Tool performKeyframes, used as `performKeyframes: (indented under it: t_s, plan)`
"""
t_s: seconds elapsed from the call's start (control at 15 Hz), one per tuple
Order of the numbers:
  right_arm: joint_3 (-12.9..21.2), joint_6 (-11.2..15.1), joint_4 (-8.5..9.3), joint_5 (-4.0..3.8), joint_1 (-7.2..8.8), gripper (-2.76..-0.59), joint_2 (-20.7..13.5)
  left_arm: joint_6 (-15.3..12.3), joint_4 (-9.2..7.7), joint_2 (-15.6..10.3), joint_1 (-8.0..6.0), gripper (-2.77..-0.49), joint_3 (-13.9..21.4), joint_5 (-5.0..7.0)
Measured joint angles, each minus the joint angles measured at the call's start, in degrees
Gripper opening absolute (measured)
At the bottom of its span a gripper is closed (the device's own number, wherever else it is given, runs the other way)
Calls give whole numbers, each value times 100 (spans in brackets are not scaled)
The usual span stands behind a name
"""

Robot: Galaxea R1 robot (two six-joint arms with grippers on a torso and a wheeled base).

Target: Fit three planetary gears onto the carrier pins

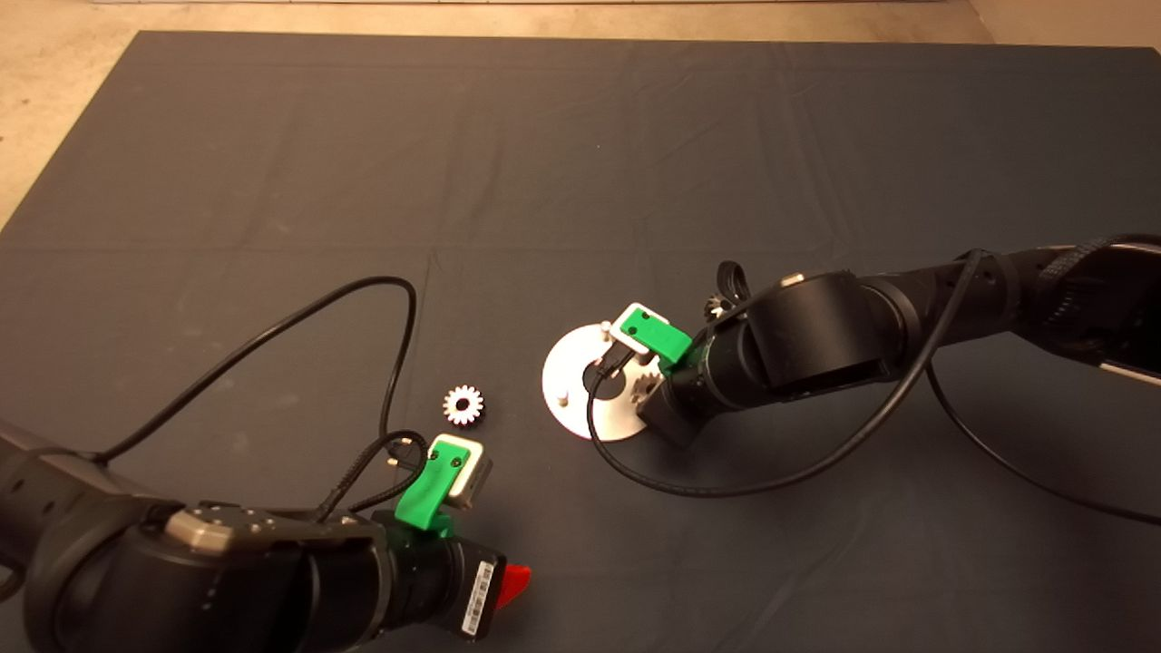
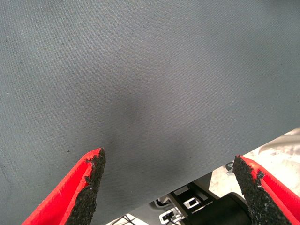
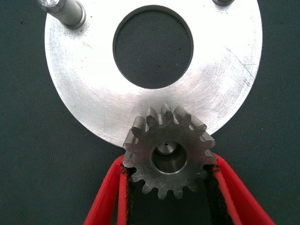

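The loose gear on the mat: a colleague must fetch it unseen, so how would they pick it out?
Start at the shiny carrier disc mid-mat. Between it and the left gripper lies a small toothed gear, flat and alone on the dark mat. Unlike the gear in the right gripper, nothing holds it.

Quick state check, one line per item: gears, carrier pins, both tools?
Gear in right tool: gripped between the fingers, bore over a pin at the disc's edge; how far down, cannot tell.
Loose gear: flat on the mat, left of the disc, untouched.
Third gear: mostly hidden behind the right arm.
Carrier pins: two upright and bare.
Disc: flat on the mat.
Right tool: shut on the gear.
Left tool: open, empty, low over the mat.
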Motion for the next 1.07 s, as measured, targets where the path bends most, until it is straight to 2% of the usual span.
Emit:
performKeyframes:
  t_s: [0.27,0.8,1.07]
  plan:
    - [0,0,-61,-11,-61,-252,-1,0,0,0,0,-134,0,0]
    - [0,0,-63,-13,-63,-240,2,0,0,-30,0,-134,0,0]
    - [-2,0,-63,-13,-66,-219,2,0,0,-30,0,-134,0,0]
